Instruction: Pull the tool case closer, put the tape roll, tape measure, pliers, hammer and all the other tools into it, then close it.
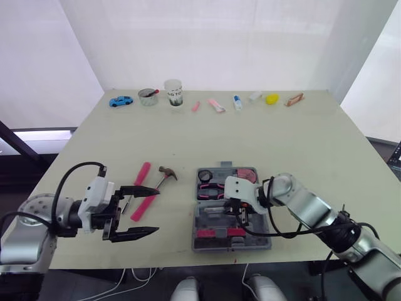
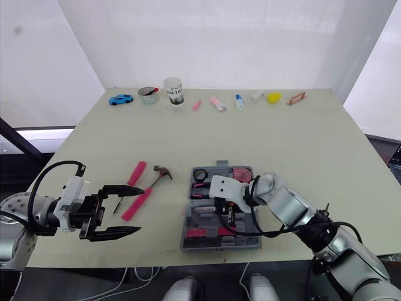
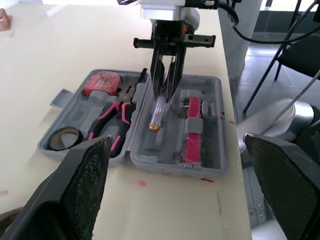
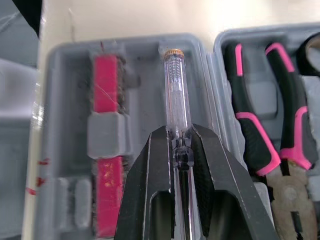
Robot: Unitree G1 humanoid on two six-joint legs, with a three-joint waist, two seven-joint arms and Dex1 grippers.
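The grey tool case [image 1: 263,241] lies open near the table's front edge. In its far half sit the tape roll [image 1: 204,177], the pink tape measure [image 1: 245,174] and the pink-handled pliers [image 1: 210,191]. My right gripper [image 4: 177,137] hangs over the near half, shut on a clear tester screwdriver [image 4: 177,95] that points down into a slot beside a pink insert [image 4: 106,95]. To the case's left lie the hammer [image 1: 164,175], its pink grip [image 1: 144,207] and another pink tool [image 1: 143,174]. My left gripper [image 1: 155,211] stands open well above the table beside the hammer's grip, holding nothing.
Along the far edge stand a blue toy car [image 1: 121,101], a tin bowl [image 1: 148,96], a cup [image 1: 173,92], small pink items [image 1: 216,105], a tube [image 1: 237,102], a yellow object [image 1: 271,98] and a copper-coloured piece [image 1: 293,99]. The table's front edge runs just past the case.
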